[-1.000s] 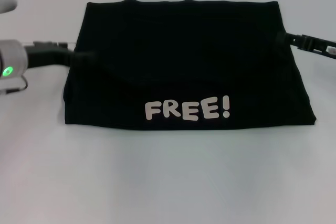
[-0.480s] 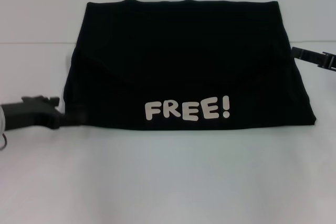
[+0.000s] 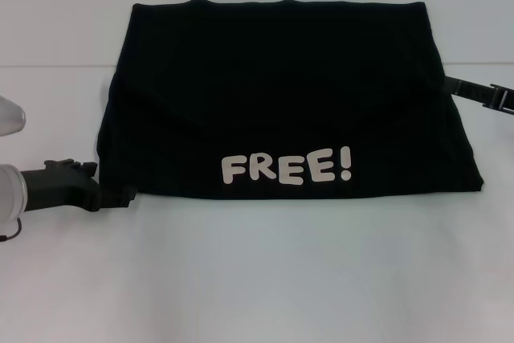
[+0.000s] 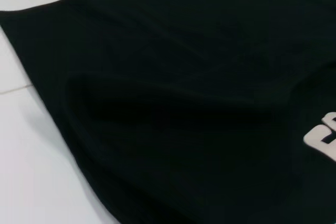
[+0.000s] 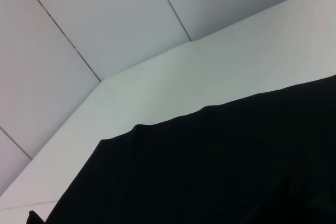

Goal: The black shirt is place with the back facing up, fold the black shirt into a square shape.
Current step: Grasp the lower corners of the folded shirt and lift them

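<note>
The black shirt (image 3: 273, 94) lies folded into a wide block on the white table, with a white "FREE!" print (image 3: 287, 168) showing on its near part. My left gripper (image 3: 119, 197) sits low at the shirt's near-left corner, touching the fabric edge. My right gripper (image 3: 454, 84) reaches in at the shirt's right edge, about halfway back. The left wrist view is filled by the black shirt (image 4: 199, 103), with a piece of the print (image 4: 321, 139) at one side. In the right wrist view, the shirt (image 5: 210, 171) lies below the table's far edge.
The white table (image 3: 257, 279) spreads bare in front of the shirt and to both sides. A grey panelled wall (image 5: 105, 24) rises behind the table.
My left gripper has moved from the shirt's left edge toward me, down to the near-left corner. The right gripper shifted slightly along the right edge. The shirt's shape is unchanged.
</note>
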Controlling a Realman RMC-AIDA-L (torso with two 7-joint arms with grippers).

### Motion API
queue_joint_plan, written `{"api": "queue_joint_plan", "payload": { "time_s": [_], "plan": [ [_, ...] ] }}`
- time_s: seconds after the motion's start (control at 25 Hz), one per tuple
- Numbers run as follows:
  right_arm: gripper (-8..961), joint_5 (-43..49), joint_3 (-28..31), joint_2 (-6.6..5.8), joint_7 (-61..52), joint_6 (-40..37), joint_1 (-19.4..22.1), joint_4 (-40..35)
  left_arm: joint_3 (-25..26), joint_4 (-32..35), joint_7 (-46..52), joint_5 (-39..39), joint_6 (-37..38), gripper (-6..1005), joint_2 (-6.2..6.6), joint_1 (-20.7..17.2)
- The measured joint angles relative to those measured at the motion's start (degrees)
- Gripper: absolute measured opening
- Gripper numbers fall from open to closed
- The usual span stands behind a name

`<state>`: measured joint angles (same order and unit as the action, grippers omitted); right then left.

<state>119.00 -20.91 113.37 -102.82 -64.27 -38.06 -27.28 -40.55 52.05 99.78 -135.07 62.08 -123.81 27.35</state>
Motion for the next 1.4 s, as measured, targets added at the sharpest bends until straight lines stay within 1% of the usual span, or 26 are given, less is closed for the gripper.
{"api": "queue_joint_plan", "payload": {
  "time_s": [0.2, 0.36, 0.64, 0.92, 1.12, 1.32, 1.4],
  "plan": [
    [713, 0.0, 0.1, 0.01, 0.0, 0.0, 0.3, 0.0, -0.5, -1.2, -0.2, 0.0, -0.3, 922, -0.03, 0.5],
    [713, 0.0, 0.1, 0.01, -0.4, 0.0, 0.4, -0.1, -2.5, -0.6, -0.2, 0.0, 0.1, 922, -0.05, 0.3],
    [714, 0.1, -0.2, 0.01, -0.8, -0.1, 0.5, -0.4, -2.3, -1.0, -0.1, 0.1, 0.0, 657, 0.27, 0.7],
    [714, 0.2, -0.4, -0.04, -0.8, -0.1, 0.8, -0.4, -2.3, -1.0, 0.0, -0.1, -0.6, 477, 0.32, 0.9],
    [714, 0.9, -0.4, -0.44, -0.8, -0.1, 1.2, -0.4, -2.3, -1.1, 0.3, -0.1, -0.7, 349, 0.51, 1.2],
    [713, 2.2, -0.5, -0.90, -0.8, -0.1, 1.6, -0.6, -2.2, -1.1, 0.4, 0.0, -0.9, 143, 0.61, 1.3],
    [713, 3.4, -0.6, -1.22, -1.1, -0.5, 1.8, -0.6, -2.2, -1.1, 0.4, 0.0, -0.9, 93, 0.61, 1.3]
  ]
}}
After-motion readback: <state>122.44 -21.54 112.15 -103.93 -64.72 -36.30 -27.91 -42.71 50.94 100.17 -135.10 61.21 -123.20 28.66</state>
